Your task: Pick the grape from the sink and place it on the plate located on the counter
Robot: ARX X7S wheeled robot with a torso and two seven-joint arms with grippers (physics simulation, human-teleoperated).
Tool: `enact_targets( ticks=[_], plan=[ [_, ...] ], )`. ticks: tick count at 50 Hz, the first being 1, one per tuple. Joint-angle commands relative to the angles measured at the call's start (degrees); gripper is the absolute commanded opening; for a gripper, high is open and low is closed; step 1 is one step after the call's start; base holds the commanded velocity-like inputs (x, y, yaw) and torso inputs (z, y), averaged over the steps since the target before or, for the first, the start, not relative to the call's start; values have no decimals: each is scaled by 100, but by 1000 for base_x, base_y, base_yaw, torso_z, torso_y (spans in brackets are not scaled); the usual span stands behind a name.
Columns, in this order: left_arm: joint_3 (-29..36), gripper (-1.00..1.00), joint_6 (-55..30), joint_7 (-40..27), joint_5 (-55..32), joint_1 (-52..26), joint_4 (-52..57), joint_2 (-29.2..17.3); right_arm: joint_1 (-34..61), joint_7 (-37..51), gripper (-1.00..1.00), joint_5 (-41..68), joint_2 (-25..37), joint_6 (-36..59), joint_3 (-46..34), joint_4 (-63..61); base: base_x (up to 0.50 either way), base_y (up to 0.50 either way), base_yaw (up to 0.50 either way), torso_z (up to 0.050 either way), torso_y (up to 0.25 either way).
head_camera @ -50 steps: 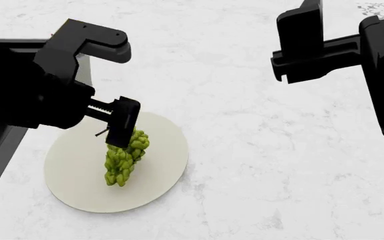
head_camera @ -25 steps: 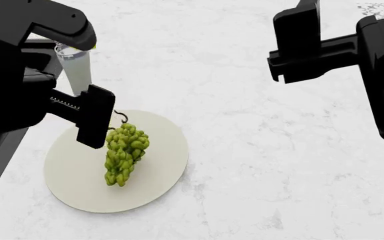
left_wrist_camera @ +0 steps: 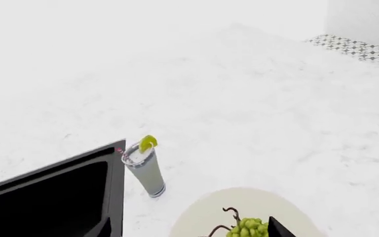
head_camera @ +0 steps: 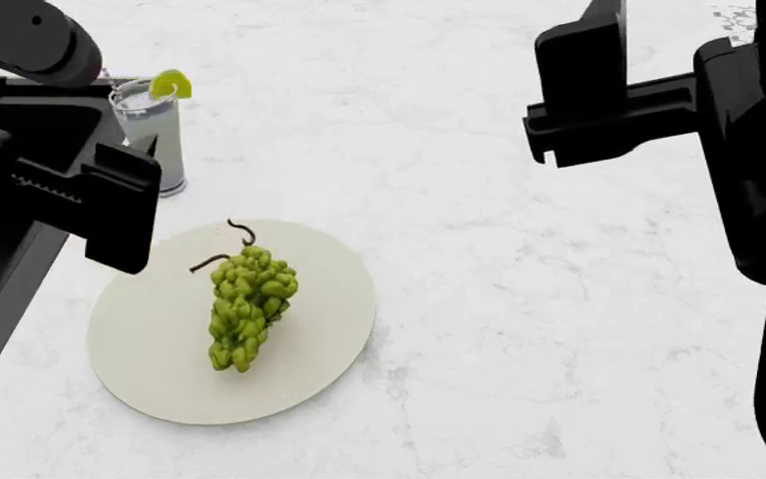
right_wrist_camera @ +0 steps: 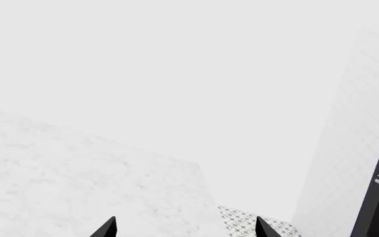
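Currently: yellow-green grape bunch with curly brown stem (head_camera: 250, 307), lying loose on the flat round cream plate (head_camera: 323, 369). Plate rests on the white marble table (head_camera: 517, 329), near its sink-side edge. Left end effector (head_camera: 77, 215): spread, empty, beside the plate. Right end effector (head_camera: 582, 110): spread, idle. Advice: lift clear vertically, avoiding the stem.

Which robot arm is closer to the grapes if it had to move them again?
Left. Its gripper hangs open by the plate where the grape lies. The right gripper is far off over bare counter.
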Motion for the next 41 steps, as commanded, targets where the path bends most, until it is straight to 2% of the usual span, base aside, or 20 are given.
enact_targets(
  ticks=[1, 11, 20, 30, 41],
  plan=[
    [-142, 100, 539, -469, 372, 371, 669, -302, -100, 39, 100, -37, -93, -207, -12, -21, 0, 0, 0, 0, 0],
    [-223, 100, 702, -773, 554, 526, 1180, -491, -137, 305, 100, 110, -121, -91, -36, -166, 0, 0, 0, 0, 0],
    [-366, 100, 833, -1079, 640, 755, 1646, -939, -64, 746, 100, 330, -209, 103, -47, -286, 0, 0, 0, 0, 0],
    [-476, 100, 945, -1343, 567, 872, 1932, -1214, -67, 1073, 100, 560, -219, 199, -3, -400, 0, 0, 0, 0, 0],
    [-746, 100, 1196, -1758, 90, 1075, 2458, -1844, -66, 1264, 100, 706, -208, 236, 18, -438, 0, 0, 0, 0, 0]
  ],
)
